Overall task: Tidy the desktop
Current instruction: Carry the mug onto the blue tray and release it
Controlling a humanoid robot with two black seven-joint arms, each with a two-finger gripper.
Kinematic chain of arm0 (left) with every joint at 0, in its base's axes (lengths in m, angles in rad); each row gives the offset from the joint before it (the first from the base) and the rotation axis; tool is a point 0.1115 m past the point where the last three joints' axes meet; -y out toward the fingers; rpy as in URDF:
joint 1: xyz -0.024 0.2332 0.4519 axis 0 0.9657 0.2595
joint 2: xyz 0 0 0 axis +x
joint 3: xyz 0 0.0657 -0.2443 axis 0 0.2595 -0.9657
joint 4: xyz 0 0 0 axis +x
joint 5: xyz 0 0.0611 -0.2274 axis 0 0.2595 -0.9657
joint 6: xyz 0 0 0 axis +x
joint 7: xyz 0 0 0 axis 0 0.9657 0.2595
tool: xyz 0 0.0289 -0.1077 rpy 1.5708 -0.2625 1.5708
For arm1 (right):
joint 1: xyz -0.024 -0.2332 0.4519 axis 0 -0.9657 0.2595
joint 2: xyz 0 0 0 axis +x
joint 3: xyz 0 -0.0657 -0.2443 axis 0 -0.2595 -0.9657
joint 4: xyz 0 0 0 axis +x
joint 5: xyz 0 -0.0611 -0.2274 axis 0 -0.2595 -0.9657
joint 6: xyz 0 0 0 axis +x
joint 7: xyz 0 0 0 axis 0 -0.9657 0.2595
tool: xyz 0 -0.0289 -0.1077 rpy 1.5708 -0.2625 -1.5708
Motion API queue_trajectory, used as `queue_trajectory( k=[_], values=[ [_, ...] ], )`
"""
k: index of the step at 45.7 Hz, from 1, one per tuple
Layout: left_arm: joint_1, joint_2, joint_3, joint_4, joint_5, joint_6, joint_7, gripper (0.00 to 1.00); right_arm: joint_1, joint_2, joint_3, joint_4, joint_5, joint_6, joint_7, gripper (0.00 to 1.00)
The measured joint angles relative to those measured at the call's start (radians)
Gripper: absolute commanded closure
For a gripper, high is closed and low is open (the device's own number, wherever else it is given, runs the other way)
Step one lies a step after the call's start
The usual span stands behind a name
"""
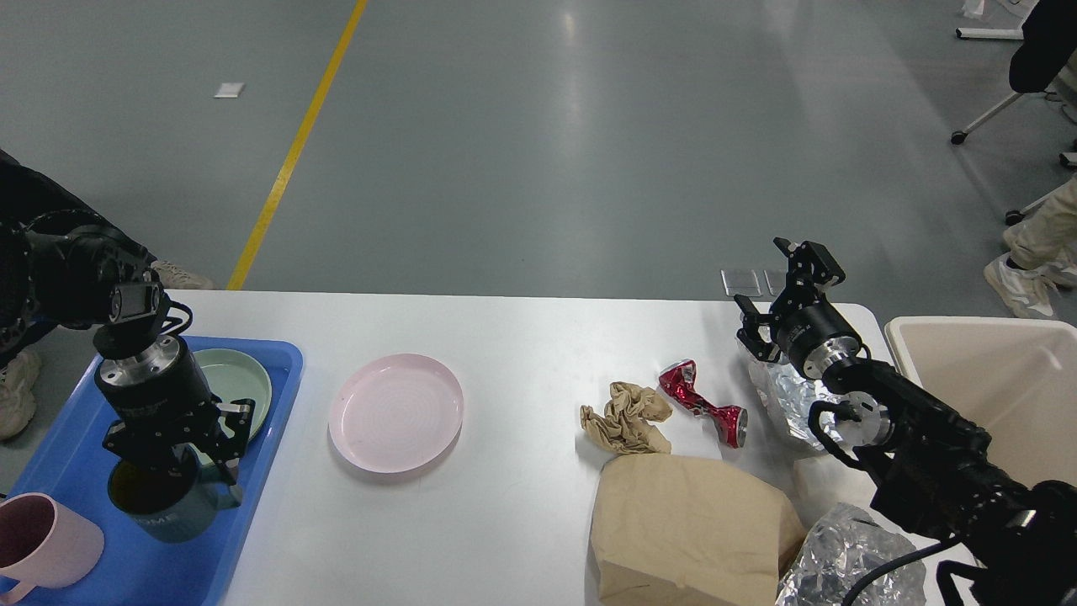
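The white desktop [522, 337] fills the lower part of the head view. Low over the blue tray [76, 438] at its left end, my left gripper [172, 471] points down, shut on the rim of a dark teal cup [164, 515]. At the far right my right gripper [767, 282] stands open with nothing in it, just above crumpled foil [787, 396]. On the desktop lie a pink plate [395, 412], a crumpled brown paper [627, 417], a crushed red can [702, 402] and a brown paper bag [690, 530].
The tray also holds a green plate [244, 379] and a pink mug [46, 551]. A beige bin [993, 387] stands beside the table's right end. More foil [841, 560] lies at the near right. A person's legs show at the far right.
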Motion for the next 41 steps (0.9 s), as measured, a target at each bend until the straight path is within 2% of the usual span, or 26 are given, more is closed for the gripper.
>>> queue_trajectory(
  k=[16, 29, 33, 37, 41],
  values=[
    [0.17, 0.005, -0.005, 0.11, -0.001, 0.0, 0.001, 0.99, 0.0, 0.0, 0.0, 0.0, 0.0, 0.0, 0.0, 0.0],
    [0.21, 0.043, -0.005, 0.149, -0.001, 0.0, 0.002, 0.96, 0.0, 0.0, 0.0, 0.0, 0.0, 0.0, 0.0, 0.0],
    [0.215, 0.045, -0.003, 0.15, 0.0, 0.0, 0.003, 0.87, 0.0, 0.0, 0.0, 0.0, 0.0, 0.0, 0.0, 0.0],
    [0.223, 0.045, -0.001, 0.15, 0.0, 0.0, 0.008, 0.65, 0.0, 0.0, 0.0, -0.001, 0.0, 0.0, 0.0, 0.0],
    [0.225, 0.045, 0.0, 0.15, 0.0, 0.0, 0.014, 0.52, 0.0, 0.0, 0.0, -0.001, 0.0, 0.0, 0.0, 0.0]
  ],
)
